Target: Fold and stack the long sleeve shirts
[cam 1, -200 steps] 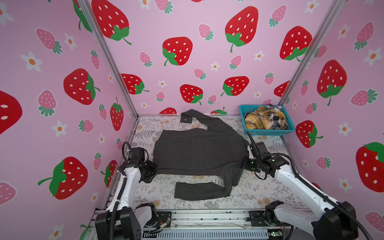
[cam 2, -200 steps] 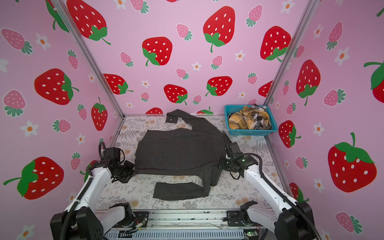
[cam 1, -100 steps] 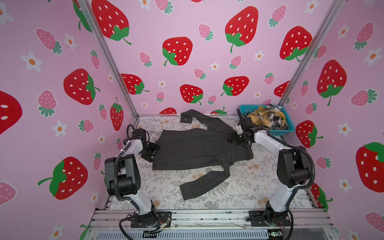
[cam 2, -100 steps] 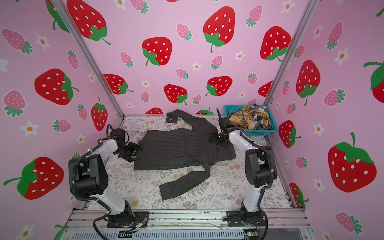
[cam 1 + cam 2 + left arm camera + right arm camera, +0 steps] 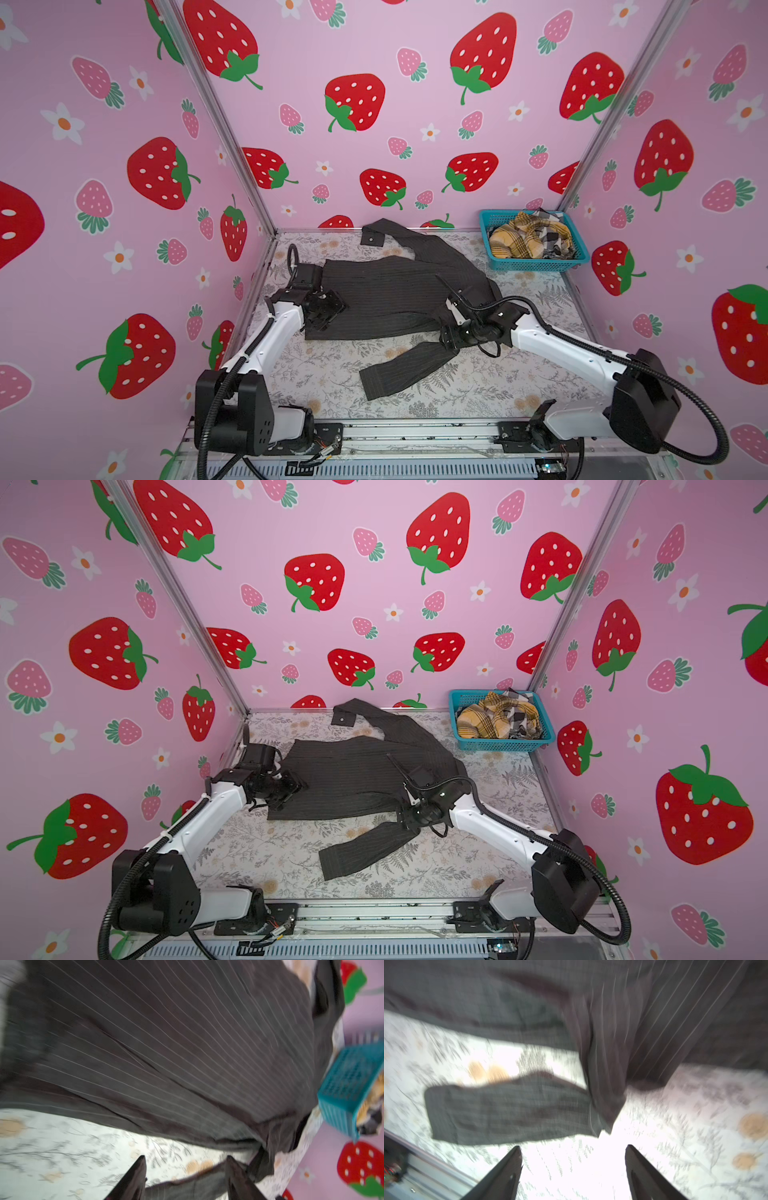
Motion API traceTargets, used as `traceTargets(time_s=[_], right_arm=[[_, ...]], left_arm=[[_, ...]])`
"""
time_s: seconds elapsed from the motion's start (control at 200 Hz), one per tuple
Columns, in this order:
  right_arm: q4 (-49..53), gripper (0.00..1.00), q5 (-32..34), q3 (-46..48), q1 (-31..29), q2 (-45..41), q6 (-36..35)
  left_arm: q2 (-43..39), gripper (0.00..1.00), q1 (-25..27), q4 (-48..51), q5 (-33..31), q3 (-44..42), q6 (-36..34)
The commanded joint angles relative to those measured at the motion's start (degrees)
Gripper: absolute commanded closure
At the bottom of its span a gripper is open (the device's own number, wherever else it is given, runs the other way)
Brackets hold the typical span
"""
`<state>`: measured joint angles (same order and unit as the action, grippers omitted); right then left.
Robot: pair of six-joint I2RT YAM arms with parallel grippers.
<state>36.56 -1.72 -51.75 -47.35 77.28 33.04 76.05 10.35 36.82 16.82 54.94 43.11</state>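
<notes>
In both top views the shirt (image 5: pixel 395 299) lies spread on the floral worktop (image 5: pixel 332 374). It is dark charcoal cloth with thin pale pinstripes. Its near sleeve (image 5: pixel 407 370) slants toward the front and its far sleeve (image 5: pixel 399 237) toward the back wall. The left fingers (image 5: pixel 330 307) hover at its left edge and the right fingers (image 5: pixel 448 338) at the near sleeve's root. Plaid shirts (image 5: pixel 528 243) sit crumpled in the teal mesh basket (image 5: pixel 536 264) at the back right. Spreading looks finished, and folding is not yet begun.

In the left wrist view the left fingers (image 5: pixel 133 1178) stand wide and empty. The shirt (image 5: pixel 166 1043) is soft, with shallow creases.

The right wrist view is blurred. The right fingers (image 5: pixel 504 1174) stand wide and empty over bare worktop, short of the near sleeve (image 5: pixel 508 1111). The next move probably calls for a low pinch on this limp sleeve to draw it across the body.
</notes>
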Motion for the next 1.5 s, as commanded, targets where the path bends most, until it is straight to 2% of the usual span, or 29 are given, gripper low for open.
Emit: traceTargets(time_s=[0.0, 0.055, 0.12, 0.245, 0.265, 0.325, 0.41, 0.475, 0.555, 0.6, 0.63, 0.655, 0.71, 0.73, 0.755, 0.805, 0.96, 1.045, 1.185, 1.225, 1.255, 1.315, 1.395, 1.495], right_arm=[[-1.83, 0.19, -0.48, 4.05, 0.77, -1.84, 5.07], [-6.01, 0.19, -3.71, 5.34, 0.82, -0.80, 5.89], [-7.47, 0.20, -4.22, 5.22, 0.79, 2.26, 6.41], [-7.16, 0.26, 1.38, 4.42, 1.27, 7.49, 7.91], [-7.28, 0.28, 1.62, 4.34, 1.49, 7.84, 7.90], [-8.16, 0.55, 0.95, 3.73, 1.72, 8.75, 7.53], [-9.02, 0.80, 0.20, 2.74, 1.80, 8.88, 6.96], [-8.30, 0.87, 1.93, 1.03, 2.13, 9.66, 6.31], [-6.94, 0.91, 2.88, -1.29, 4.20, 11.92, 5.41], [-7.30, 0.91, 2.36, -2.04, 5.44, 12.94, 5.01], [-7.81, 0.87, 1.30, -2.57, 6.20, 13.62, 4.62], [-8.44, 0.78, 0.00, -3.00, 6.57, 14.09, 4.27], [-8.72, 0.46, -1.50, -4.19, 6.97, 14.56, 3.88], [-8.58, 0.38, -1.61, -4.57, 6.98, 14.51, 3.83], [-8.36, 0.33, -1.83, -5.19, 6.93, 14.32, 3.74], [-8.15, 0.28, -1.81, -5.57, 7.05, 12.64, 3.92], [-6.00, 0.26, -0.56, -5.60, 9.24, 4.69, 6.47], [-4.27, 0.27, 0.13, -4.88, 12.12, 0.25, 7.20], [-1.81, 0.29, 0.51, -3.80, 17.12, -5.45, 7.13], [-1.17, 0.30, 0.95, -3.64, 18.14, -6.77, 7.00], [-0.80, 0.30, 1.25, -3.56, 18.72, -7.57, 7.04], [-0.18, 0.32, 1.63, -3.28, 19.63, -8.95, 7.04], [0.77, 0.38, 2.27, -3.36, 20.11, -10.05, 6.63], [0.33, 0.43, 2.00, -3.53, 20.11, -12.15, 5.65]], left_arm=[[0.36, 0.37, 11.76, 5.58, -3.53, 1.60, -5.98], [0.99, 0.37, 17.18, 8.16, -5.92, 2.42, -7.05], [1.03, 0.36, 21.33, 9.44, -6.67, 2.27, -6.50], [1.37, 0.36, 24.80, 7.21, -2.81, 0.27, -6.23], [1.58, 0.36, 25.09, 7.29, -2.76, 0.13, -6.36], [2.12, 0.37, 25.25, 7.44, -2.84, 0.07, -6.60], [2.63, 0.39, 25.36, 6.21, -0.19, -0.22, -7.38], [3.34, 0.39, 26.46, 6.13, 2.20, -0.18, -7.90], [5.13, 0.38, 29.82, 10.40, 1.12, 1.41, -9.47], [5.88, 0.37, 32.47, 13.28, -0.83, 2.26, -10.09], [6.29, 0.37, 34.34, 14.72, -1.88, 2.56, -10.28], [6.60, 0.36, 35.90, 15.53, -2.46, 2.63, -10.33], [7.37, 0.35, 38.78, 17.10, -3.46, 2.89, -10.30], [7.81, 0.35, 39.69, 17.50, -3.86, 2.98, -10.29], [8.49, 0.34, 40.68, 17.86, -4.25, 3.09, -10.32], [10.34, 0.34, 42.10, 18.30, -5.12, 3.58, -10.42], [18.39, 0.35, 44.28, 18.80, -5.84, 7.95, -12.22], [24.10, 0.42, 45.05, 19.71, -5.15, 10.56, -14.01], [31.34, 0.66, 46.42, 20.62, -5.05, 13.90, -15.57], [32.19, 0.82, 46.38, 20.38, -4.56, 14.57, -15.69], [32.59, 1.00, 46.36, 20.27, -4.26, 15.09, -15.75], [32.30, 1.00, 45.72, 20.19, -3.71, 16.38, -14.87], [27.78, 1.00, 42.64, 16.36, 4.50, 17.99, -11.55], [18.64, 1.00, 36.80, 2.77, 15.01, 20.00, 1.02]])
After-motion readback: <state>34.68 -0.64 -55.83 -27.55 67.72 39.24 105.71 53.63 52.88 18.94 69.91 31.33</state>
